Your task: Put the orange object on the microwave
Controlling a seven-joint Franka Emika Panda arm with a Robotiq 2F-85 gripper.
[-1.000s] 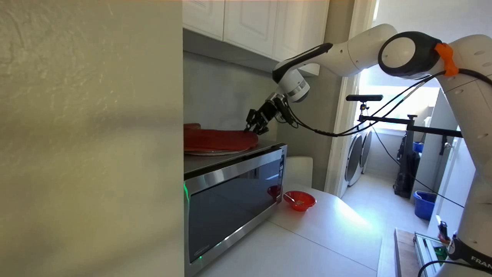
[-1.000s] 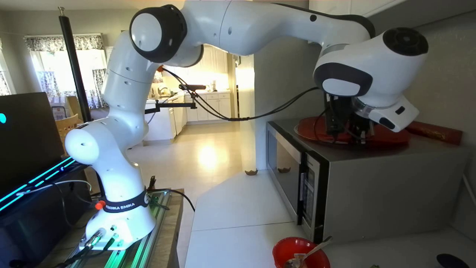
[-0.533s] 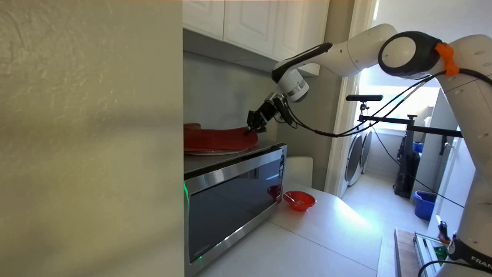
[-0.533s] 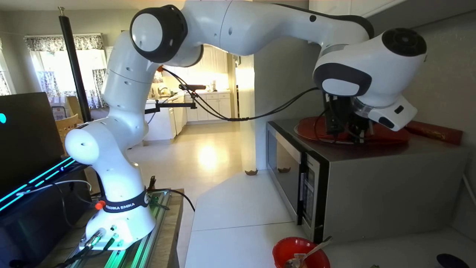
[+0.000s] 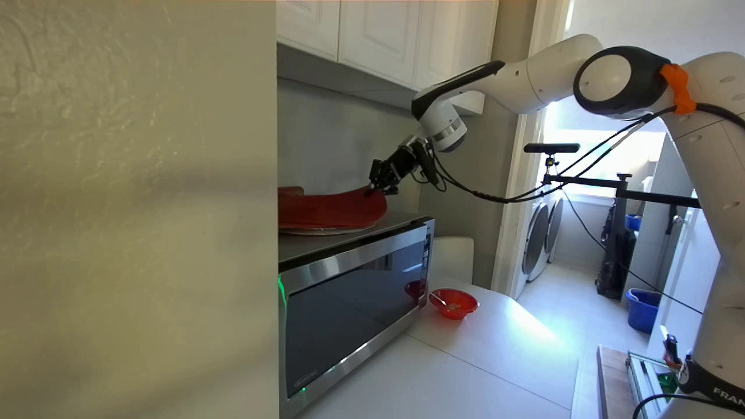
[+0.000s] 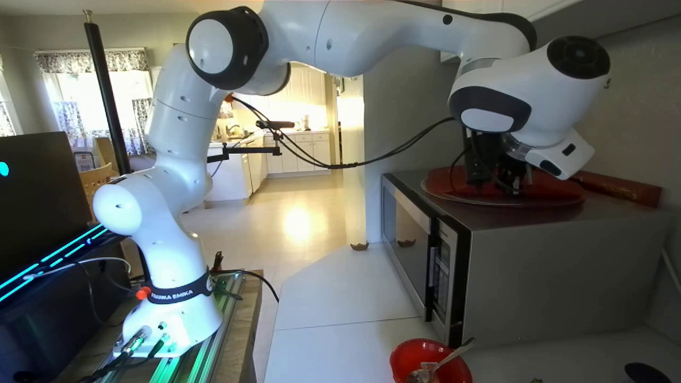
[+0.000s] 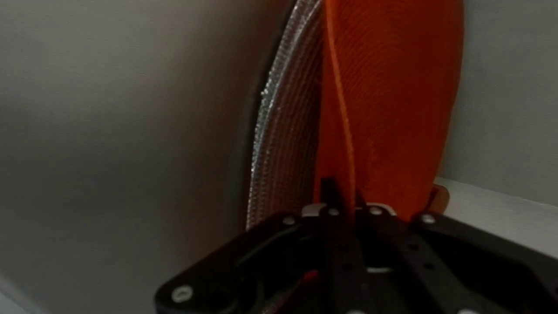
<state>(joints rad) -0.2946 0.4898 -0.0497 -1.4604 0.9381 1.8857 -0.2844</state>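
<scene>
Pinching orange disc (image 7: pixel 388 104), perhaps woven

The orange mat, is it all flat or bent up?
Bent up: an edge of the orange mat curves upward, pinched in the gripper, above the shiny-rimmed disc.

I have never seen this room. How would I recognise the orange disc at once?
Find the microwave on the white counter. On its top lies a mat, and over that the orange disc. The disc's rim is plain orange and pinched by the gripper; the mat's rim is silver.
</scene>
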